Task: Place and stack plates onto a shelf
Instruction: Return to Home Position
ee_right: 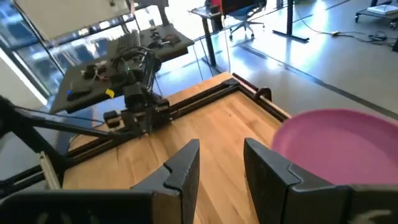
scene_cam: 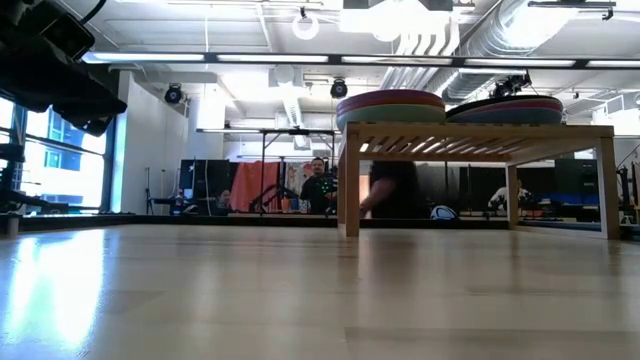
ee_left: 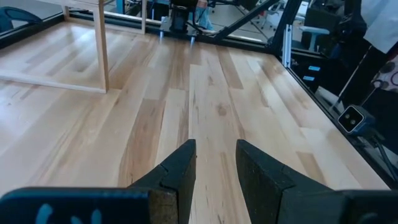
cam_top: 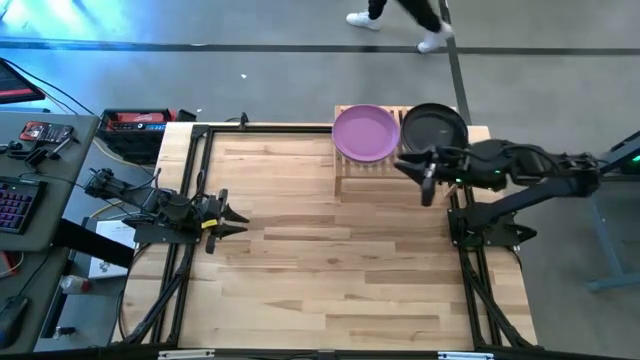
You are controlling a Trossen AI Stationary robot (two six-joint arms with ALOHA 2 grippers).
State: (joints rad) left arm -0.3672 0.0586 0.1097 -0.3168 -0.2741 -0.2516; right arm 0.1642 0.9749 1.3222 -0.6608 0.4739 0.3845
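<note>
Fingers of the right gripper (ee_right: 222,148) fill the front of its wrist view, parted by a narrow gap with nothing between them. It hangs just in front of the shelf (cam_top: 370,168), at the right half, pointing along the shelf's front toward the left arm. On the shelf stand two stacks side by side: one is topped by a purple plate (cam_top: 365,132); the other, at the right end, by a black plate (cam_top: 434,127). Both stacks lie to the side of the jaws, not between them. No plate shows off the shelf, so stacking looks done. The right arm is far nearer the shelf, so any retreat should clear the black plate's rim. The left gripper (cam_top: 230,215) waits well away from the shelf, jaws slightly apart and empty.
</note>
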